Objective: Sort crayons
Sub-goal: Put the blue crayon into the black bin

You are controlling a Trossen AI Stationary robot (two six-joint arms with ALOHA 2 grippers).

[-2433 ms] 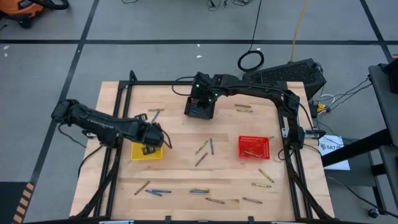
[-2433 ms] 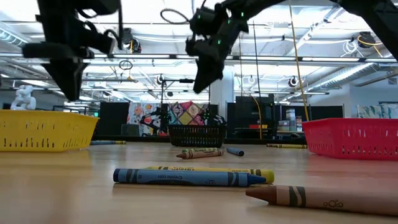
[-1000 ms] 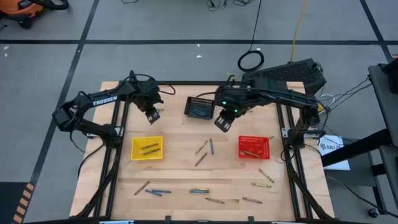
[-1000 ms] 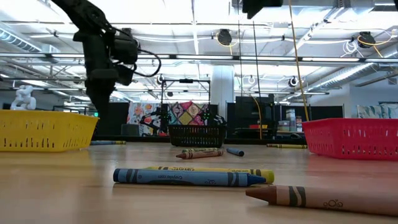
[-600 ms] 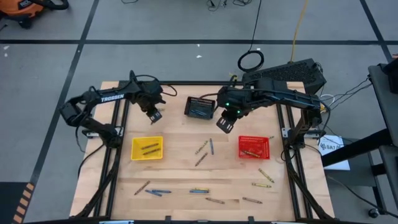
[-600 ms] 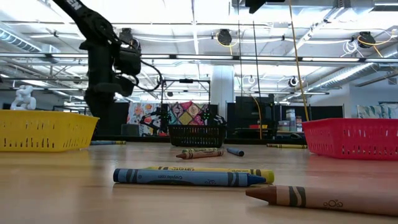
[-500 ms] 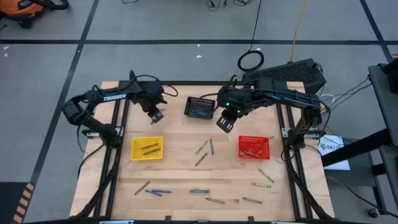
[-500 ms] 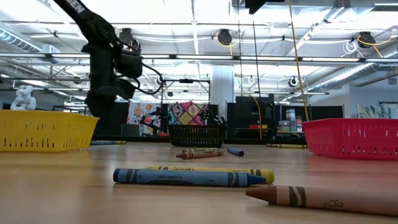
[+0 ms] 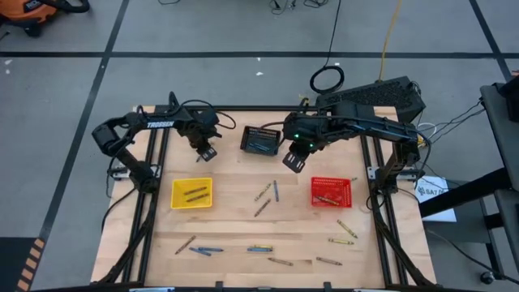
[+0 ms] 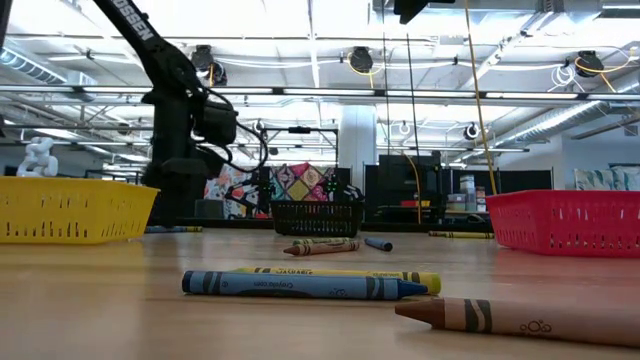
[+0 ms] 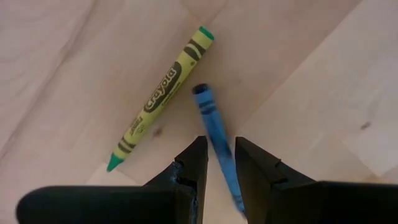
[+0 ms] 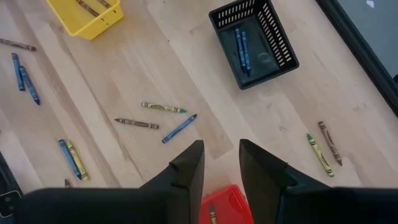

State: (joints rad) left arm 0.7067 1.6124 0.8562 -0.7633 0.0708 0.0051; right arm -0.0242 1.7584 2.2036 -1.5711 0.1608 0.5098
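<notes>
My left gripper (image 11: 221, 155) points down at the table's far left (image 9: 208, 152), open. Its fingers stand on either side of a blue crayon (image 11: 211, 118) that lies flat on the wood. A yellow-green crayon (image 11: 161, 96) lies just beside it. Whether the fingers touch the blue crayon, I cannot tell. My right gripper (image 9: 296, 160) hangs open and high between the black basket (image 9: 261, 139) and the red basket (image 9: 332, 191), with nothing between its fingers (image 12: 221, 155). More crayons lie scattered in the middle (image 9: 268, 193) and along the near edge (image 9: 259, 250).
The black basket (image 12: 283, 40) holds blue crayons (image 12: 241, 46). The yellow basket (image 9: 191, 193) holds a couple of crayons and the red basket just one. Loose crayons also lie at the right (image 9: 345, 231) and far right (image 9: 318, 140). The dark frame rails run along the table's sides.
My left gripper has come down toward the table at its far left and shifted toward the far edge, ending over the blue crayon. My right gripper has risen and moved sideways.
</notes>
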